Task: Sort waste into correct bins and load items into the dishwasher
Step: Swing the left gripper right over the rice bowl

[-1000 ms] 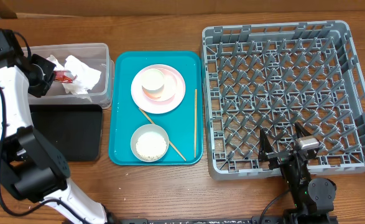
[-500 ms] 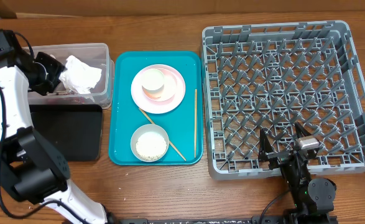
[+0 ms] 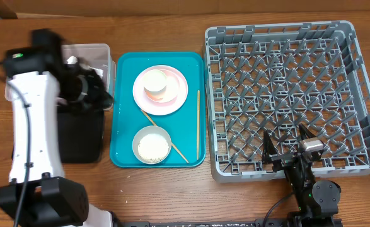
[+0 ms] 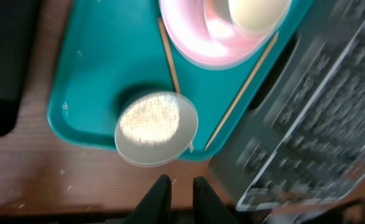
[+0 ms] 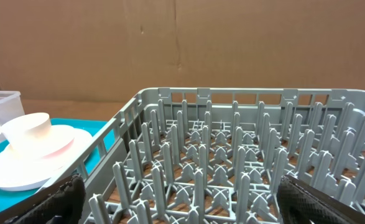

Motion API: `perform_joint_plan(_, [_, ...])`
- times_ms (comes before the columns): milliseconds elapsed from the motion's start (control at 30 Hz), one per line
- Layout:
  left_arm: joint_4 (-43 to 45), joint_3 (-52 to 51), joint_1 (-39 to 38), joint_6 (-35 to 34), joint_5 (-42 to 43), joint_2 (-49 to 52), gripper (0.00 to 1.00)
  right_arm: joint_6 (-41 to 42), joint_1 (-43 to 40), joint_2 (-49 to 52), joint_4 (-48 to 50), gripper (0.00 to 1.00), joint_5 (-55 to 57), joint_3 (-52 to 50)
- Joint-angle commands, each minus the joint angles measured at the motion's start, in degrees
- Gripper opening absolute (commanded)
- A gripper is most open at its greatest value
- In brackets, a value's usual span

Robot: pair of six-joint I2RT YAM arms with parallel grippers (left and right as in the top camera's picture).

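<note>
My left gripper (image 3: 101, 96) hangs over the near edge of the clear tub (image 3: 93, 50) and the black tray (image 3: 77, 135). Its fingers (image 4: 162, 200) stand almost together with nothing between them. Below it in the left wrist view are a pale bowl of rice (image 4: 156, 129), the pink plate (image 4: 201, 43) with a white cup (image 4: 257, 12), and chopsticks (image 4: 241, 93). All of these lie on the teal tray (image 3: 125, 113). My right gripper (image 3: 293, 146) is wide open at the near edge of the grey dish rack (image 3: 292, 75), with only pegs between its fingers (image 5: 64, 196).
The left arm covers much of the tub, where a bit of white napkin (image 3: 73, 61) shows. One chopstick (image 3: 198, 123) lies along the teal tray's right side and another (image 3: 172, 146) slants beside the bowl (image 3: 152, 144). A cardboard wall (image 5: 182, 43) stands behind the rack.
The left arm has swung from inside the clear tub to the right, toward the teal tray. The red wrapper seen at its gripper a second ago is out of sight. The right arm is still.
</note>
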Motion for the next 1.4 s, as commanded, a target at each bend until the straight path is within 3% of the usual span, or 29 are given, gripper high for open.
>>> perform_joint_plan(0, [-2.0, 0.7, -9.1, 4.1, -8.1, -0.5, 0.14, 0.0, -0.2, -0.4, 0.3, 1.00, 0.3, -0.6])
perform_joint_plan(133, [-2.2, 0.7, -19.1, 0.7, -14.1, -0.5, 0.14, 0.0, -0.2, -0.4, 0.3, 1.00, 0.3, -0.6])
perform_joint_plan(267, [-1.6, 0.7, -28.5, -3.0, -15.8, -0.5, 0.04, 0.0, -0.2, -0.4, 0.3, 1.00, 0.3, -0.6])
perform_joint_plan(567, [0.0, 0.7, -44.2, -12.6, -24.2, -0.2, 0.04, 0.0, -0.2, -0.4, 0.3, 1.00, 0.3, -0.6])
perform_joint_plan(1067, [4.8, 0.2, -50.1, -14.5, -25.8, 0.1, 0.04, 0.0, -0.2, -0.4, 0.3, 1.00, 0.3, -0.6])
perform_joint_plan(1367, [9.3, -6.6, -50.1, -14.5, -25.8, 0.2, 0.04, 0.0, -0.2, -0.4, 0.3, 1.00, 0.3, -0.6])
